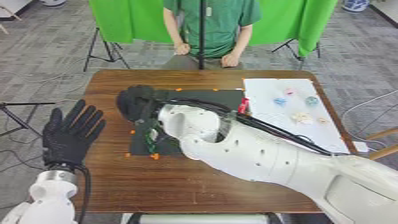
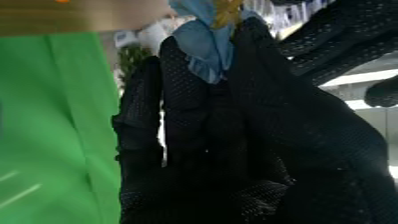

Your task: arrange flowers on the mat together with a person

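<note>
The right robot hand [image 1: 138,104] has its long fingers fairly straight and close together, with the thumb brought in against a fingertip to pinch a blue flower [image 2: 206,46]. That flower looks soft and crumpled, its thin petals folded over one another, with a yellowish-brown piece [image 2: 227,12] beside the blue. It sits right at the tips of the finger and thumb, touching both and well apart from the palm. From where I'm standing, the hand is at the far left corner of the black mat [image 1: 220,94], the white arm reaching over from the right. Green stems [image 1: 152,145] lie at the mat's near left. More small flowers, pink, blue, teal and cream, sit on a white sheet [image 1: 265,92] at the table's [image 1: 213,192] right side. The left robot hand [image 1: 73,133] is spread open at the left edge.
</note>
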